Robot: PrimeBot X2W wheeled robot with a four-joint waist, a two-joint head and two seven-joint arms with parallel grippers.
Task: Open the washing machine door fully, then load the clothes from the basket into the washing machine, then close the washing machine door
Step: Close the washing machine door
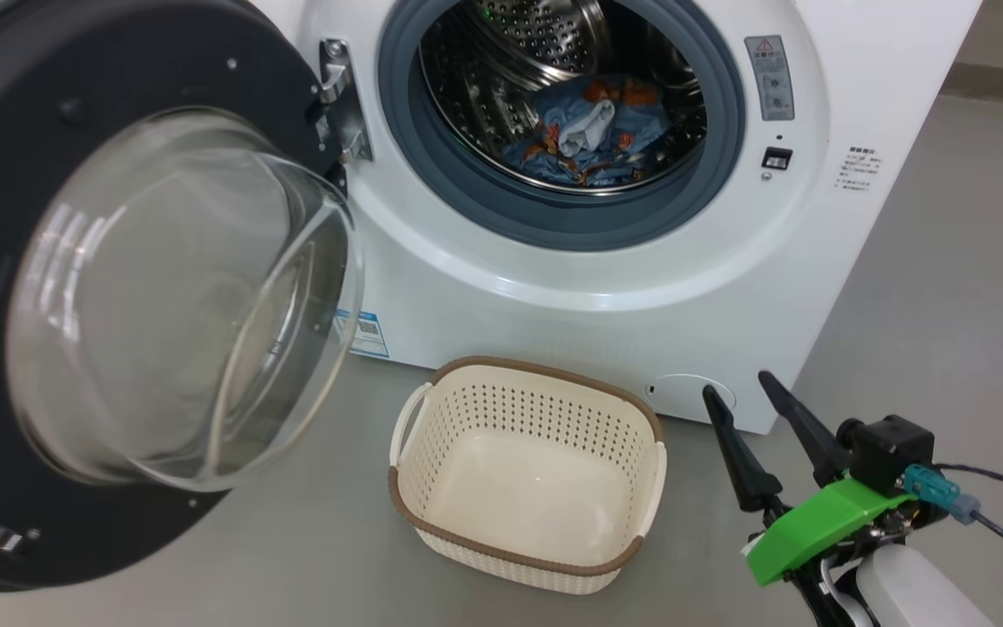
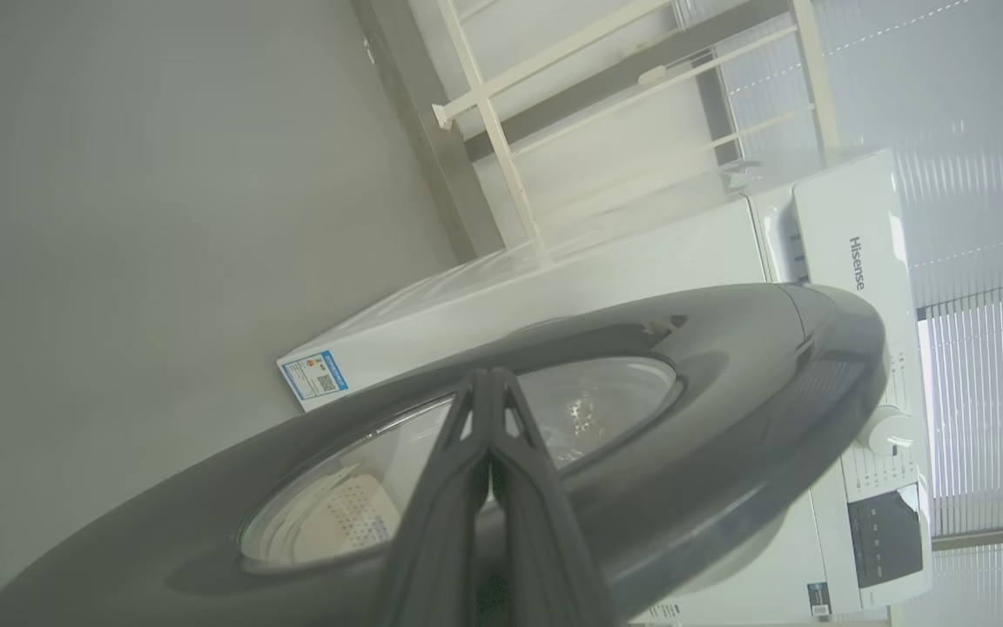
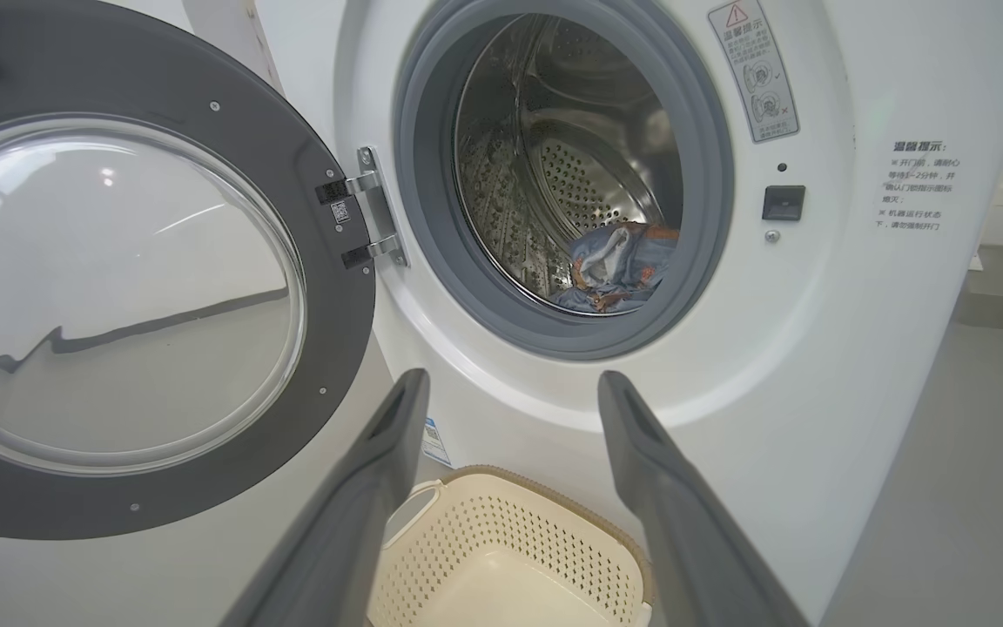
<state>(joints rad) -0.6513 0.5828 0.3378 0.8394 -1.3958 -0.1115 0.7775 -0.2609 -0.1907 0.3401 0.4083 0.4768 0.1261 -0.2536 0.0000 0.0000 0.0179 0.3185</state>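
Counting first, we find one door [image 1: 162, 78], one machine [image 1: 501, 287], one basket [image 1: 545, 372] and one heap of clothes [image 1: 593, 131]; how many garments make up the heap we cannot tell. The door is round, with a wide glossy black rim and a clear glass bowl bulging from its middle. It stands swung wide open on the left of the head view, held to the machine by two metal hinge brackets [image 3: 377, 218]. The clothes lie crumpled at the bottom of the drum [image 1: 545, 35]: soft light blue cloth with orange-brown prints and a twist of white. The drum is shiny steel, dotted with small holes, and is ringed by a smooth grey-blue gasket [image 1: 484, 200]. The machine is a white box with a round mouth and one blue sticker [image 1: 362, 331] low on its front. The basket sits on the smooth grey floor [image 1: 945, 305] just before the machine, below the mouth. It is cream plastic, rounded-rectangular, its walls pierced in rows, its rim brown and woven-looking, its bare bottom showing. We count two right fingers [image 1: 737, 453], long, dark and tapering, at the lower right of the head view, right of the basket; the right jaws stand wide apart and hold nothing. The two left fingers [image 2: 449, 505] meet at their tips, so the left jaws are closed with nothing between them, pointing at the door's outer face; whether they touch it we cannot tell.
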